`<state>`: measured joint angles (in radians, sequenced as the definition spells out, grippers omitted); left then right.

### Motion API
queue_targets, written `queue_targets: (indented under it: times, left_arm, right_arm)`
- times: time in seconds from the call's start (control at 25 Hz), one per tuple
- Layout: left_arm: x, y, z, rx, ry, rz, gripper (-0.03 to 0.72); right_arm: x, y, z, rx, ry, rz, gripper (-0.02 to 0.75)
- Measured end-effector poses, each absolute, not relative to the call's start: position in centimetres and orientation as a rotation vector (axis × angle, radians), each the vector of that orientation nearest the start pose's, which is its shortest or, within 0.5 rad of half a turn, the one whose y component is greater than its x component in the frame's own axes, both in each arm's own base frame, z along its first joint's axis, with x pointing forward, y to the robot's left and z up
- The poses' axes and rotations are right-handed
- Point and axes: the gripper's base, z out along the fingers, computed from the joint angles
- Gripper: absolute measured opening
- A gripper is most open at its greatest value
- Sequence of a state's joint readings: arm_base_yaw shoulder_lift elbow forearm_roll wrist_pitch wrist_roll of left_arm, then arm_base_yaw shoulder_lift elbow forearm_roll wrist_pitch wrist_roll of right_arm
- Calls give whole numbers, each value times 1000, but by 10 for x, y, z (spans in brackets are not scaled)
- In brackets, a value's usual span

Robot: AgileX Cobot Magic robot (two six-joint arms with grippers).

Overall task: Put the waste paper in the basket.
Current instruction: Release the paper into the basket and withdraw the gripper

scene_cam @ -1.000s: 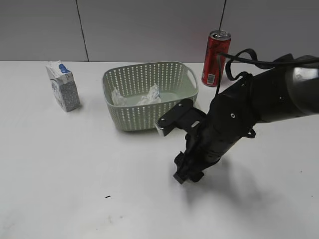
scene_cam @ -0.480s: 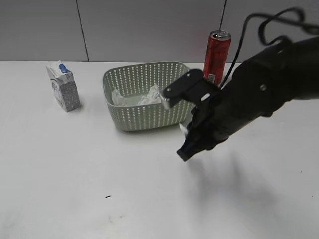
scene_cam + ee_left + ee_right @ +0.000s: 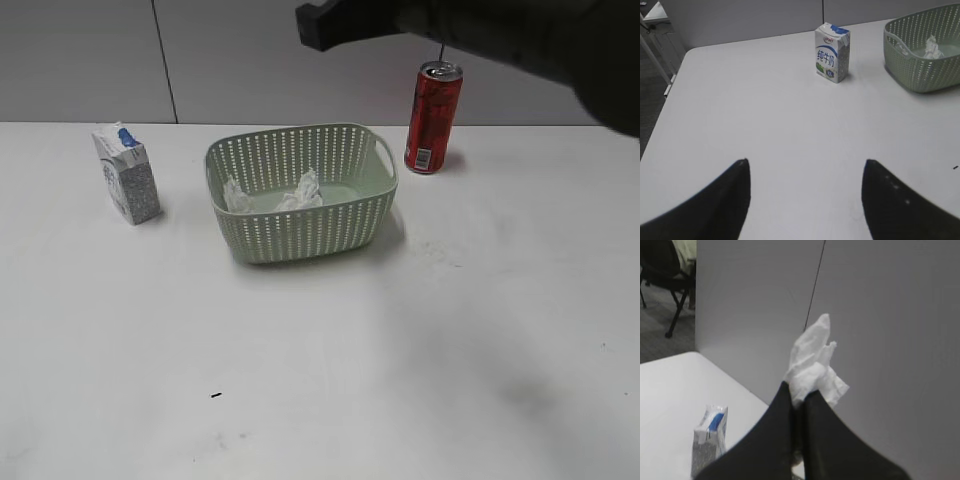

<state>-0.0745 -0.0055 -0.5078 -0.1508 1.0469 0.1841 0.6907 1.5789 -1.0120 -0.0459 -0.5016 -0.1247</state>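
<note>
The sage-green basket (image 3: pixel 300 225) stands mid-table and holds two white paper wads (image 3: pixel 236 196) (image 3: pixel 303 191); its rim (image 3: pixel 920 22) and one wad (image 3: pixel 932 47) also show in the left wrist view. My right gripper (image 3: pixel 799 390) is shut on a third crumpled white paper wad (image 3: pixel 812 362), held high in the air facing the grey wall. In the exterior view only the dark right arm (image 3: pixel 480 30) shows along the top edge, above the basket; its fingers are out of frame. My left gripper (image 3: pixel 805 165) is open and empty over bare table, far left of the basket.
A white-and-blue carton (image 3: pixel 127 172) stands upright left of the basket; it also shows in the left wrist view (image 3: pixel 832 52) and the right wrist view (image 3: pixel 710 440). A red can (image 3: pixel 432 117) stands behind the basket's right corner. The grey wall is just behind the table.
My right arm has lifted from the table in front of the basket, up and back to the top of the frame. The basket, carton and can have not moved.
</note>
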Motion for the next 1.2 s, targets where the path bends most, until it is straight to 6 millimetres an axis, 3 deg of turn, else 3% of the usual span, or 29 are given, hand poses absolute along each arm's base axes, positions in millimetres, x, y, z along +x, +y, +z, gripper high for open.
queue_targets:
  times: [0.12,0.24,0.32,0.52,0.68,0.76,0.96,1.04,1.2]
  left_arm:
    - [-7,-11,281,266,1992,-110,508]
    - [-7,-11,281,266,1992,-110,508]
    - [-7,-11,281,266,1992,-111,508]
    - [-7,-11,281,266,1992,-111,508]
    - [-7,-11,281,266,1992,-111,508]
    - [-7,-11,281,266,1992,-111,508]
    - [-7,-11,281,266,1992,-112,508]
    - [-7,-11,281,266,1992,-112,508]
    - [-7,-11,281,266,1992,-112,508]
  right_arm:
    - [302,239,276,-557,1462,445,-3]
    - [327,230,235,-285,1593,434,-3]
    - [338,226,209,-198,1645,402,-3]
    - [349,244,171,-349,1770,389,34]
    - [354,250,150,-385,1831,380,134]
    - [355,251,143,-378,1876,380,222]
    - [357,255,142,-395,1948,391,524]
    - [357,257,143,-410,1989,399,575]
    - [358,264,164,-454,2082,437,596]
